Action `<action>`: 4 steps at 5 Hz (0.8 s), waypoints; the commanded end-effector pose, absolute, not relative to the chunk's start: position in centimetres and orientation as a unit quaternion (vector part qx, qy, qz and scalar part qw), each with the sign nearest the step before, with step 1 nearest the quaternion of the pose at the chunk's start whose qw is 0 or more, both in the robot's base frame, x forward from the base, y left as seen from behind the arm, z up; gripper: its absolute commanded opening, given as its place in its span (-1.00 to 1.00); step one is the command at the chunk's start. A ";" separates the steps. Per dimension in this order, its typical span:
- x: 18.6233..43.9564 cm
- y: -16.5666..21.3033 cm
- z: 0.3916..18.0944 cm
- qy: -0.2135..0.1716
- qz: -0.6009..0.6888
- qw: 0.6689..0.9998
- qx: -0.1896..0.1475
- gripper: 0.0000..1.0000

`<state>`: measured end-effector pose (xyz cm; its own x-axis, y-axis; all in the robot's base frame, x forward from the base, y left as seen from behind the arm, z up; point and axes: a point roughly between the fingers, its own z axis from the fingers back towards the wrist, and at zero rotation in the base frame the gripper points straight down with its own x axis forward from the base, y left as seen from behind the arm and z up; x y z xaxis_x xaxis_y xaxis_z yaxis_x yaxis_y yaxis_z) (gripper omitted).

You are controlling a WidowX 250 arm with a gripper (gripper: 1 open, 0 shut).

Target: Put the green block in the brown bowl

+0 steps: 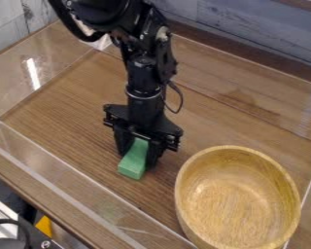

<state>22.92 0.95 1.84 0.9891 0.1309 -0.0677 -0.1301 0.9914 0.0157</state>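
Green and bright against the dark wood-grain table (pixel 67 126), the green block (pixel 136 160) lies directly under the gripper (pixel 143 148), its upper end tucked between the two black fingers (pixel 123 142) and its lower end sticking out toward the near edge of the table. The gripper points straight down from the black arm (pixel 143 58) and its fingers are drawn in against the block's long sides, pinching it; the block's lower end looks to rest on the tabletop. It is a flat, elongated bar of plain green with squared edges, angled slightly to the left at its free end. The brown bowl (pixel 236 199) stands just to the right of the block and nearer the camera, apart from it, a wide round light-tan wooden dish with visible grain and a thick rim.
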 end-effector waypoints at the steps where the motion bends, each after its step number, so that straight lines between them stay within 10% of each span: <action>1: 23.2 0.4 2.5 0.023 0.065 0.998 0.003 -1.00; 4: 22.9 -0.2 2.9 0.031 0.070 0.997 -0.003 -1.00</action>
